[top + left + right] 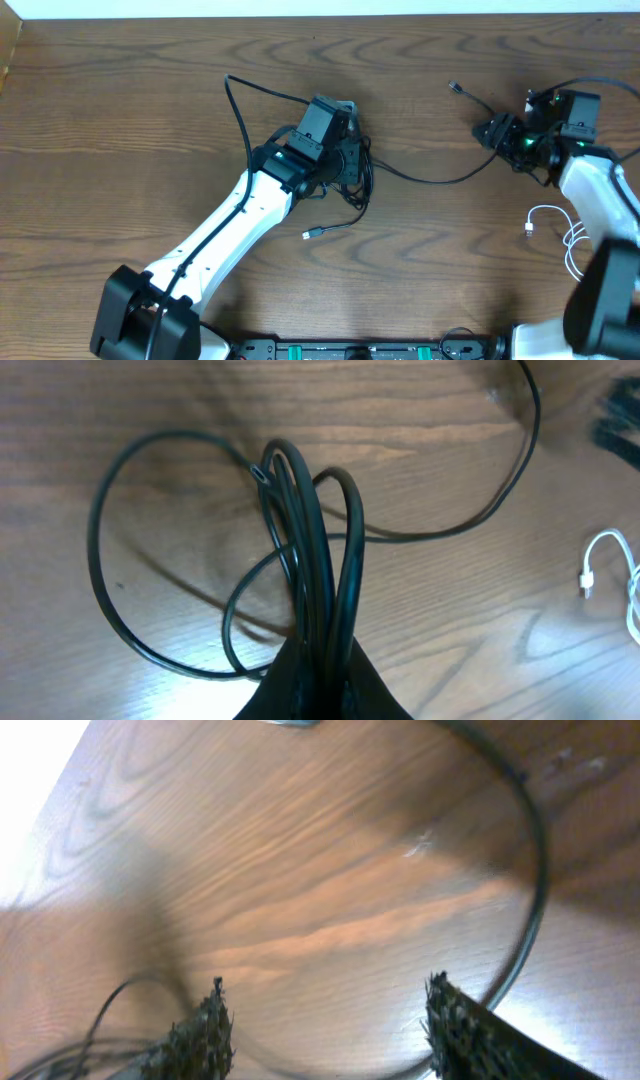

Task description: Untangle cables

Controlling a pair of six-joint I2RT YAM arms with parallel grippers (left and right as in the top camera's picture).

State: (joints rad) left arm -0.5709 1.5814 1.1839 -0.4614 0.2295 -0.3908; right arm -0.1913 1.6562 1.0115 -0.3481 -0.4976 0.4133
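My left gripper point(348, 160) point(325, 655) is shut on a bundle of black cable loops point(312, 540) near the table's middle. One black cable point(430, 180) runs from the bundle rightward to a small plug point(455, 88) beside my right gripper point(493, 131). Another black strand point(240, 110) loops up to the left, and a plug end point(308, 235) lies below the bundle. The white cable point(562, 228) point(605, 555) lies loose at the right. My right gripper point(325, 995) is open and empty; a black cable point(535, 890) curves past its right finger.
The wooden table point(120, 150) carries only the cables and both arms. The left arm point(230, 220) stretches diagonally from the bottom left. The right arm point(600, 200) stands close to the white cable at the right edge.
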